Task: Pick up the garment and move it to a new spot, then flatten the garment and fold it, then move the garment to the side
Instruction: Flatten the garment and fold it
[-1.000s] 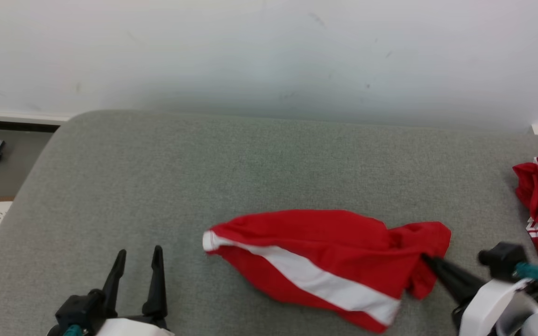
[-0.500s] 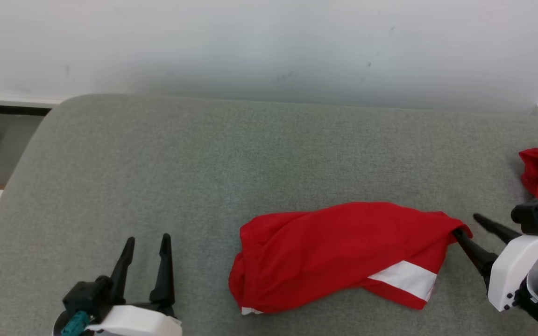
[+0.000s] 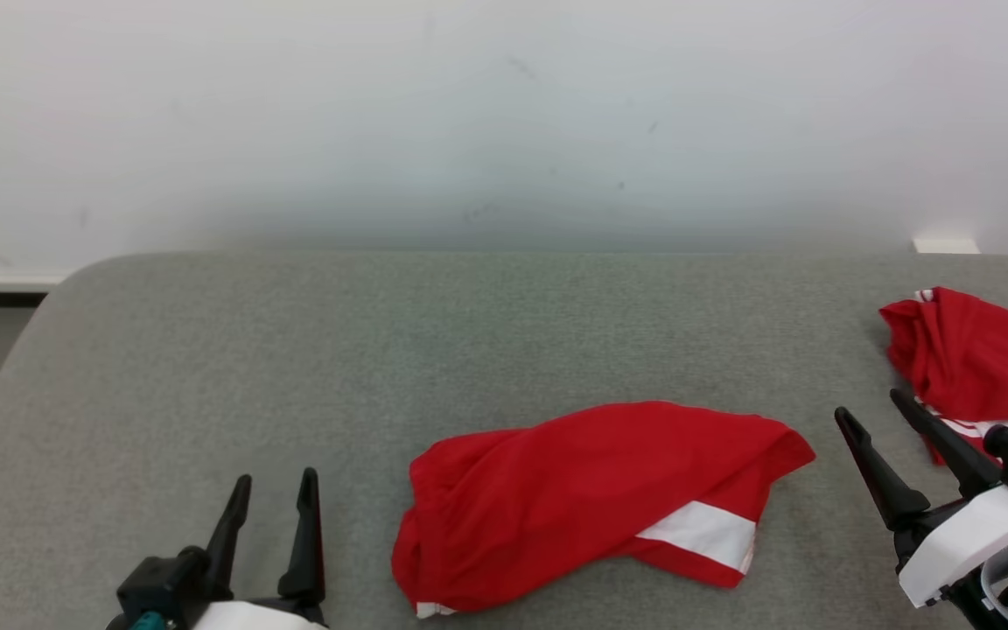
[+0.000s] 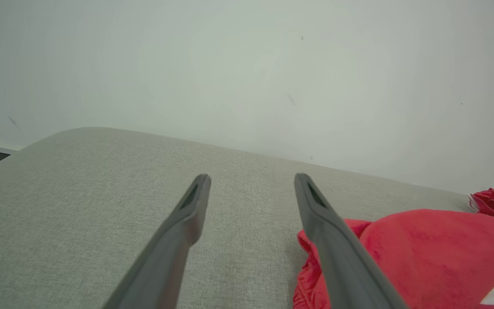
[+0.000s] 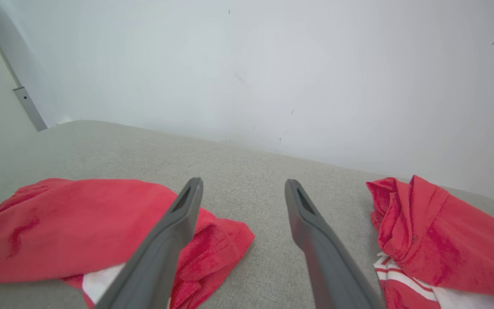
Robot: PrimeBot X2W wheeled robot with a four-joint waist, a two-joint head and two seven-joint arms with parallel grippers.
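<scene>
Both the left gripper (image 3: 276, 477) and right gripper (image 3: 870, 404) are hovering spread wide, empty; the garment (image 3: 591, 490) is lying crumpled between them.

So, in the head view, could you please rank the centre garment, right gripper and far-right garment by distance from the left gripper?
1. centre garment, close on its right.
2. right gripper, far right.
3. far-right garment, just behind that gripper.

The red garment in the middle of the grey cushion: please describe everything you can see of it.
The red garment lies crumpled, not yet flat, on the grey cushion. It looks like thin, soft cloth, with a white band near its right end and a white edging at its lower left corner. The open right tool stands beside it, not touching.
</scene>
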